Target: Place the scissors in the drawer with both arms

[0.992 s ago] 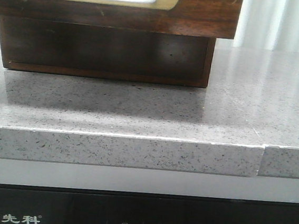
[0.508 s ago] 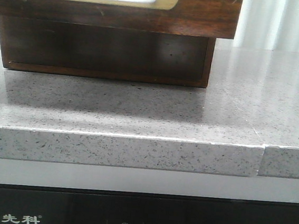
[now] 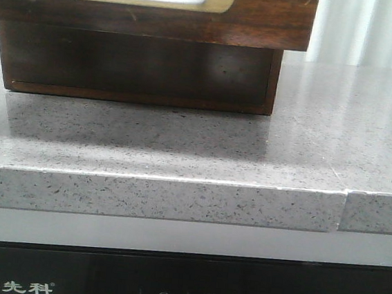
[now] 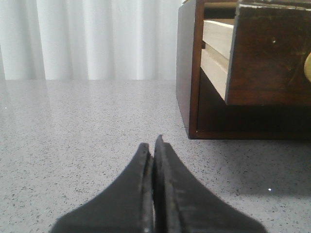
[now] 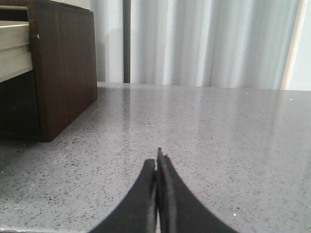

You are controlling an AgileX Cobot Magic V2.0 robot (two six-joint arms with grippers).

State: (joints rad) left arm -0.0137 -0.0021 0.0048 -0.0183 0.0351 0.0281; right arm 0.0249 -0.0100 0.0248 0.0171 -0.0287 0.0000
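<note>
The drawer (image 3: 154,4) is sticking out of the dark brown cabinet (image 3: 137,68) toward the front edge of the speckled grey tabletop (image 3: 308,137), hanging above the open space beneath it. From the left wrist its scratched front panel (image 4: 269,53) is showing, with pale wooden sides running back into the cabinet. The left end effector (image 4: 152,145) is sitting low over the tabletop just beside the cabinet's side, its black fingers (image 4: 138,170) pressed together on nothing. The right end effector (image 5: 157,162) is hovering on the cabinet's other side, also pinched together and empty. White curtains (image 5: 204,43) are hanging behind. I cannot see the scissors anywhere
</note>
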